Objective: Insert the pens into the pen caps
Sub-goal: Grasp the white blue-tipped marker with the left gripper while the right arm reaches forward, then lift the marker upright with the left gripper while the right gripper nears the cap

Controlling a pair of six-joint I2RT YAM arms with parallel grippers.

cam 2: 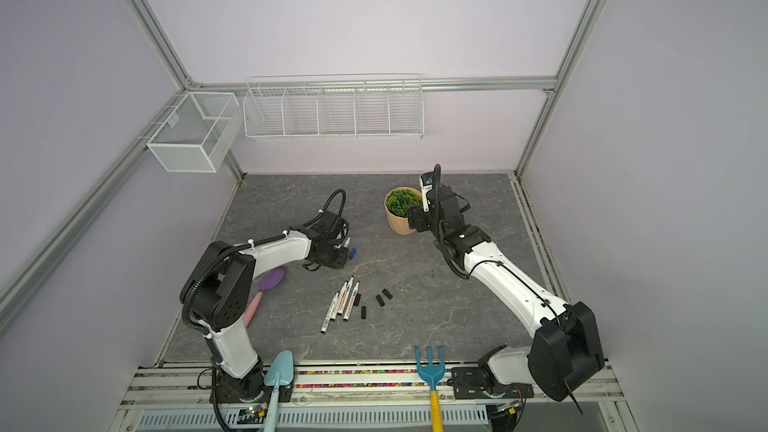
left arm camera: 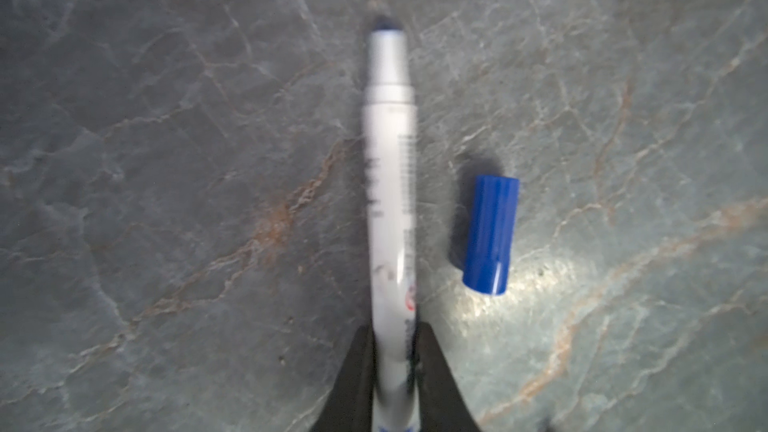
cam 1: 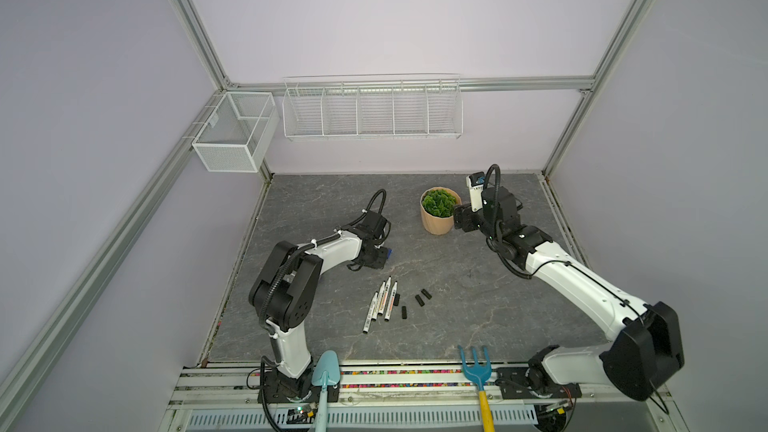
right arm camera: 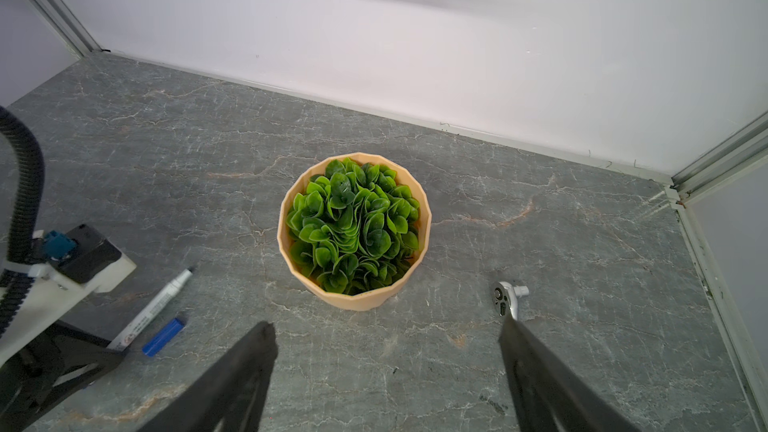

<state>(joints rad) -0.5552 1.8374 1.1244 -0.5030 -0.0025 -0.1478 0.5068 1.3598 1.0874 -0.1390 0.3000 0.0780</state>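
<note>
Left gripper: your left gripper (left arm camera: 392, 336) has its jaws closed on the back part of the blue pen (left arm camera: 390, 184); both black fingers press the white barrel.
Blue pen: it points away from the gripper and its blue tip is bare. It is low over the table (cam 1: 478, 317). These views do not show whether it rests there or is a little lifted.
Blue cap: the blue cap (left arm camera: 490, 234) lies on its side just beside the pen barrel, nearly parallel to it and not touching it. Nothing holds it.
Right gripper: your right gripper (right arm camera: 386, 330) is wide open and empty. It hovers in front of the plant pot (right arm camera: 357, 301), well apart from the pens. A ratchet tool (right arm camera: 508, 297) lies near one of its fingers.
Black pens: four black pens (cam 1: 390, 303) lie close together in the middle of the table, all uncapped.
Black caps: four black caps (cam 1: 420, 300) lie loose just beside them.
Done: by my judgement no pen is in its cap yet; you have only the grasp on the first pen.
Left to do: all five pairs. For the blue pair you will probably need the other gripper to take the cap, then push the tip in straight.
Risk: the cap is light and round, so it may roll away if you push against it while it lies free.
</note>
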